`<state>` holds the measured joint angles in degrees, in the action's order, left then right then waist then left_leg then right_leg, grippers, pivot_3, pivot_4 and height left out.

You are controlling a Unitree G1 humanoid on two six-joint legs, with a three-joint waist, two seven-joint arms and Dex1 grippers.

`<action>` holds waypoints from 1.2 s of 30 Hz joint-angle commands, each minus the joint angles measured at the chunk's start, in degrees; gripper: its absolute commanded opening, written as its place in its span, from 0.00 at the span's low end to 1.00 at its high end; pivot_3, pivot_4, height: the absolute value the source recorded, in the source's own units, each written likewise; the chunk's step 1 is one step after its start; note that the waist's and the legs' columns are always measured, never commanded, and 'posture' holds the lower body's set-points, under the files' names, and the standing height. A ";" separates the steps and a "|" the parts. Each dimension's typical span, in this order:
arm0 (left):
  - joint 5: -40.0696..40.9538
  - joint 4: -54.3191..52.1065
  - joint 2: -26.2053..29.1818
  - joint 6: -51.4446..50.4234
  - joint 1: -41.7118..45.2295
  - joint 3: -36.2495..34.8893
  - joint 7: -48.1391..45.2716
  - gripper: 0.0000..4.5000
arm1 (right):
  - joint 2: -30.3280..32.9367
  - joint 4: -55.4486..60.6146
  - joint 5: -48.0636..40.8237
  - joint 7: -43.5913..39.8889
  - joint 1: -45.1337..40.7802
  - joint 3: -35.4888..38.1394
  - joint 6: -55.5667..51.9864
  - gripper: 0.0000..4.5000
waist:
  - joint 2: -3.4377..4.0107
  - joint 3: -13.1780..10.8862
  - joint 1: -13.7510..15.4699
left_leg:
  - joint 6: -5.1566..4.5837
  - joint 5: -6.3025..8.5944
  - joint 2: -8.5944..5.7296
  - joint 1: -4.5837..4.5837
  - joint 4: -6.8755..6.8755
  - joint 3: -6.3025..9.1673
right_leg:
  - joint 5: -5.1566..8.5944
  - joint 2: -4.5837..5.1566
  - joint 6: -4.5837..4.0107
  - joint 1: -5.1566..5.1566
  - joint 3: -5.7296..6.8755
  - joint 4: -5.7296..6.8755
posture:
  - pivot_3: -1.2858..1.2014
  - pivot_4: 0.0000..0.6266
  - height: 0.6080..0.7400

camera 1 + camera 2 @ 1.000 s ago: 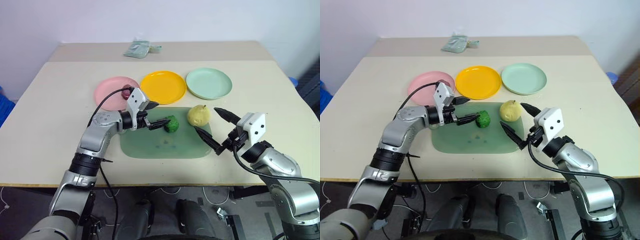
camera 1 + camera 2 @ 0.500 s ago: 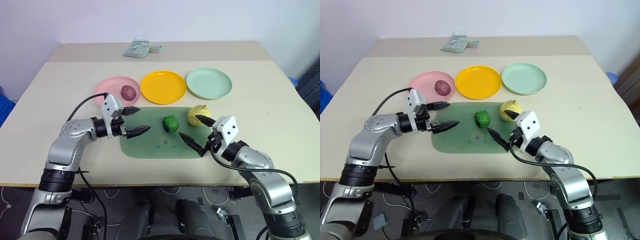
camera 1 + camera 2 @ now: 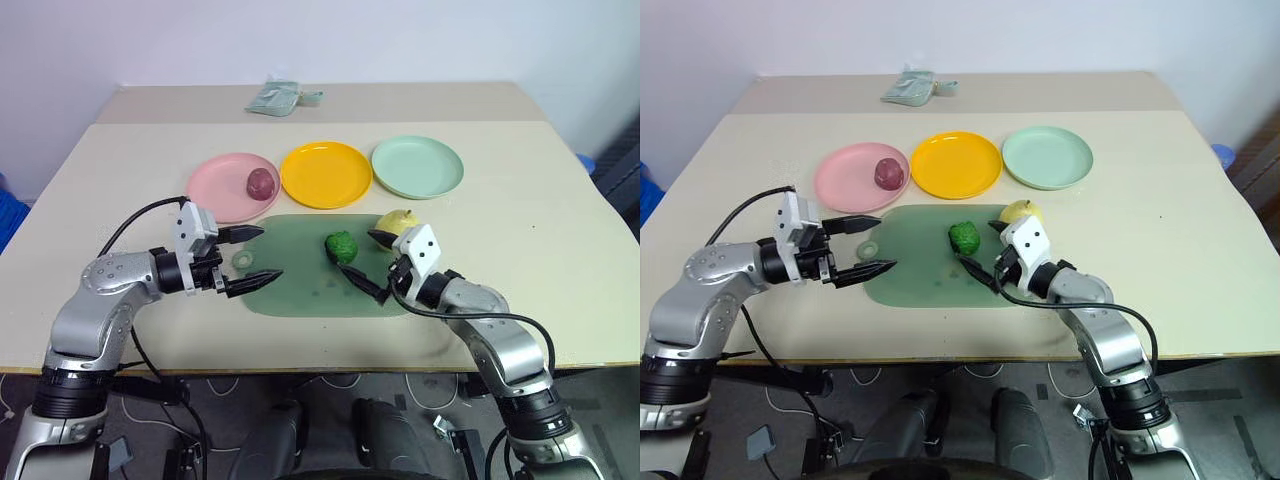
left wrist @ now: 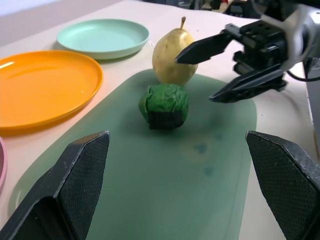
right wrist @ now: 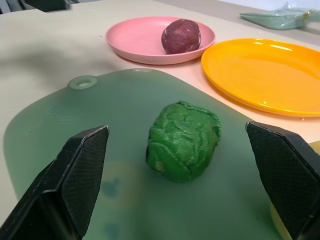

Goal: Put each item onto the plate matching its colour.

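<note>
The round purplish-red fruit [image 3: 260, 182] lies on the pink plate [image 3: 222, 190]. The yellow plate [image 3: 326, 174] and the mint green plate [image 3: 417, 166] hold nothing. The bumpy dark green lump [image 3: 341, 246] and the yellow pear [image 3: 398, 221] rest on the dull green board [image 3: 300, 285]. My right gripper [image 3: 366, 260] is open just right of the green lump, with the pear behind it. My left gripper [image 3: 257, 256] is open over the board's left edge, level, pointing right at the lump from a distance. In the right wrist view the green lump [image 5: 183, 140] lies between my fingers, untouched.
A pale green packet [image 3: 285, 97] lies at the table's far edge. The board has a small hanging hole [image 3: 243, 260] at its left end, beside my left gripper. Bare tabletop stretches to the left and right of the plates.
My left gripper has pulled back from the pink plate toward the near left, leaving the fruit on the plate. My right gripper has moved left and lower, up to the green lump.
</note>
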<state>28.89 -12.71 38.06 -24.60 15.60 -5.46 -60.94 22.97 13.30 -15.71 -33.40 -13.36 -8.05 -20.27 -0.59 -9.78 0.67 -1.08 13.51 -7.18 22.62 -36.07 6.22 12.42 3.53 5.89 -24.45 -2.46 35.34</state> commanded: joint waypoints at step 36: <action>1.45 -3.93 -1.58 4.99 -4.74 -1.80 6.34 1.00 | -6.10 -4.42 -1.20 -1.77 -12.41 3.03 0.56 0.33 | 0.03 -0.02 -0.13 | 0.02 0.01 0.00 -0.01 0.04 -0.01 | 0.00 -0.01 0.00 -0.01 0.00 0.00 | 0.52 0.24 1.00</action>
<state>29.41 -15.80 36.43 -20.45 9.85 -6.09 -54.67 17.26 4.87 -14.11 -34.79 -22.91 -7.84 -19.50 -0.55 -9.79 0.54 -1.06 13.52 -7.18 22.60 -36.04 6.21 12.42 3.52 5.89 -24.46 -2.46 35.34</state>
